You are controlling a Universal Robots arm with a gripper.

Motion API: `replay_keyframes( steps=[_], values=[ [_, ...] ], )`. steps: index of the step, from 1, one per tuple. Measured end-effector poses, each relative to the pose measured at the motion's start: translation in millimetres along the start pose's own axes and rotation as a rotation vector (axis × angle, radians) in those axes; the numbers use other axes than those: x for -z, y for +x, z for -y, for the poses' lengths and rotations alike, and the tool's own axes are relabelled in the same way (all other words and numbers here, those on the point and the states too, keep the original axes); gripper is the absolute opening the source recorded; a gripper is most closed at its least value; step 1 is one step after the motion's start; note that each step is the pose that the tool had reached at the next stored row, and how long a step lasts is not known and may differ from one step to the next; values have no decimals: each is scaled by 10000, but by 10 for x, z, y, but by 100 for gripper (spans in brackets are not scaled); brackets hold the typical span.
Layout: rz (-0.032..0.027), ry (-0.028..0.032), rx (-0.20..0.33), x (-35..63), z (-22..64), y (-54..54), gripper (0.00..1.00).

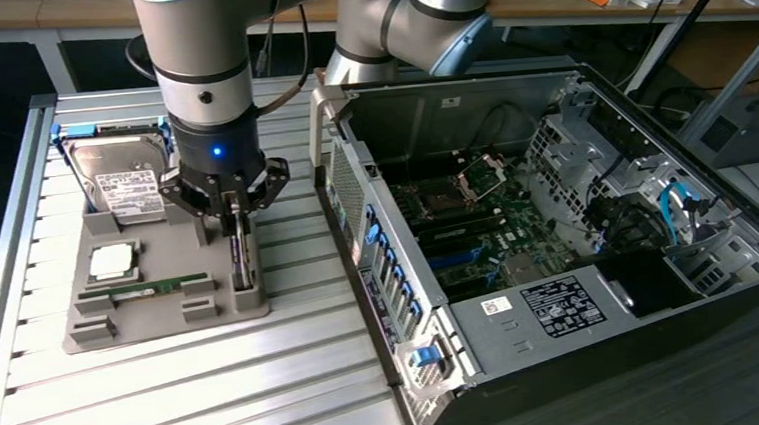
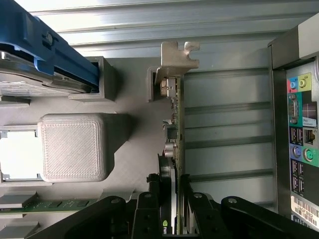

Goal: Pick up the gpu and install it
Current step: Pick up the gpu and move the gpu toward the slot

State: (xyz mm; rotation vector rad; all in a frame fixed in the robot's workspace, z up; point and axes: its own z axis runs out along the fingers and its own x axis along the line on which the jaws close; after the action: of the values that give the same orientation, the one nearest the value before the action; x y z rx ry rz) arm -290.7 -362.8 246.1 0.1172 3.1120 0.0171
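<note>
The gpu (image 1: 239,257) stands on edge in a slot of the grey holder tray (image 1: 159,313), a thin green board with a silver bracket end. My gripper (image 1: 231,223) is directly over it, fingers down on both sides of the card. In the wrist view the gpu (image 2: 175,129) runs edge-on away from my gripper (image 2: 169,209), and the black fingers (image 2: 149,199) press against its black block and board. The card still sits in the tray's bracket post (image 2: 177,55). The open computer case (image 1: 554,210) lies at the exterior view's right.
The tray also holds a silver hard drive (image 1: 124,180) in a blue carrier, a CPU (image 1: 111,259) and a narrow RAM stick (image 1: 157,286). A grey printed block (image 2: 72,147) rises beside the card. The case's rear port panel (image 2: 299,124) stands close by.
</note>
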Motion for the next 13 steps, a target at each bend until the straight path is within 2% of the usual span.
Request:
replay_keyframes(
  steps=[13],
  values=[
    [0,-2,0,57,-1,-1,27]
  ],
)
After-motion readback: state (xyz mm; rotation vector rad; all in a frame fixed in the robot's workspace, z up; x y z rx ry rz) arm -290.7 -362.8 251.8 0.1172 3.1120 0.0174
